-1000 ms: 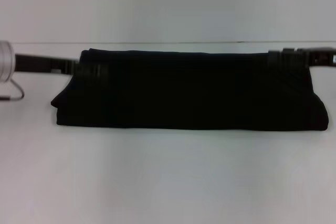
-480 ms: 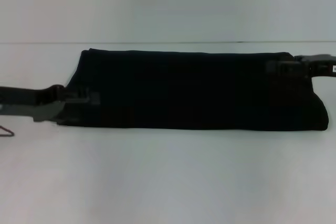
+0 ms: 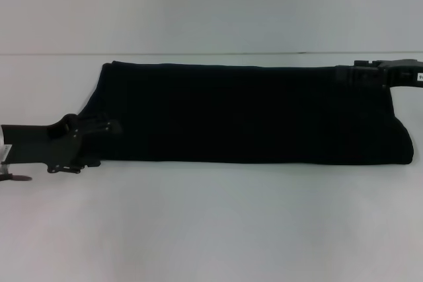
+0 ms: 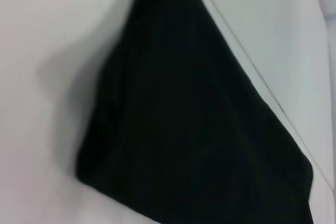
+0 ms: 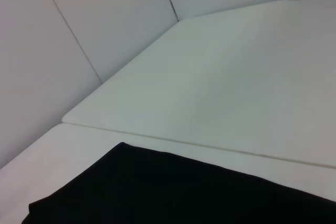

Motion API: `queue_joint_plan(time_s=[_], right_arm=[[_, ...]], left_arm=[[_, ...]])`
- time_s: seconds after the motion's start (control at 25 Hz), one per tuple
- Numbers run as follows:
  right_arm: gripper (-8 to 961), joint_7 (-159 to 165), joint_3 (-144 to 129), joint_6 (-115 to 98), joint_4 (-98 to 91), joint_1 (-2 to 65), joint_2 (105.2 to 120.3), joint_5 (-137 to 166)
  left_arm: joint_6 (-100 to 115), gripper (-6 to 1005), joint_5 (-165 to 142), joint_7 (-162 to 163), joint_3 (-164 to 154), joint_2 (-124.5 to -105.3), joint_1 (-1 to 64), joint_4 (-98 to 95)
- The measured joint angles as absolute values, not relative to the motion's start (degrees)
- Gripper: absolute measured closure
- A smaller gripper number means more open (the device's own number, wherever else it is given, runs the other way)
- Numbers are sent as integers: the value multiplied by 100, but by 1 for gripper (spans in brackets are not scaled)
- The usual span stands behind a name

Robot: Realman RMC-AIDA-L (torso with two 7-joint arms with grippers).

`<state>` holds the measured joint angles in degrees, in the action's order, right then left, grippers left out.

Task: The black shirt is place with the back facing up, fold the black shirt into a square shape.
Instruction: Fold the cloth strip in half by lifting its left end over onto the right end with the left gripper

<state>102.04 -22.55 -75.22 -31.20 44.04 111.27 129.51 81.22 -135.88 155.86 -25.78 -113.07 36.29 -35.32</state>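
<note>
The black shirt [image 3: 251,113] lies on the white table [image 3: 211,222] as a long folded band running left to right. My left gripper [image 3: 89,144] is at the shirt's near left corner, low above the table, and covers that corner. My right gripper [image 3: 370,74] sits at the shirt's far right corner, over the cloth edge. The left wrist view shows the black shirt [image 4: 199,129] as a dark wedge with a rounded corner on the table. Only the edge of the black shirt [image 5: 157,192] shows in the right wrist view.
A pale wall rises behind the table's far edge [image 3: 211,53]. A thin cable end [image 3: 14,177] shows by the left arm at the left border. Bare white tabletop stretches in front of the shirt.
My left arm has swung from the shirt's far left edge down to its near left corner. The right gripper has stayed at the far right corner with only small shifts.
</note>
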Motion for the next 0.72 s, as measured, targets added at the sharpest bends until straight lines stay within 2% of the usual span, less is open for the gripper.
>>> queue_joint_plan(time_s=[0.72], right_arm=[[287,10204,-2250,-7361,-3117,4412,11144,12924]], left_arm=[[7243,63,-13790,15890,-2596,-11307,3647,-3118]])
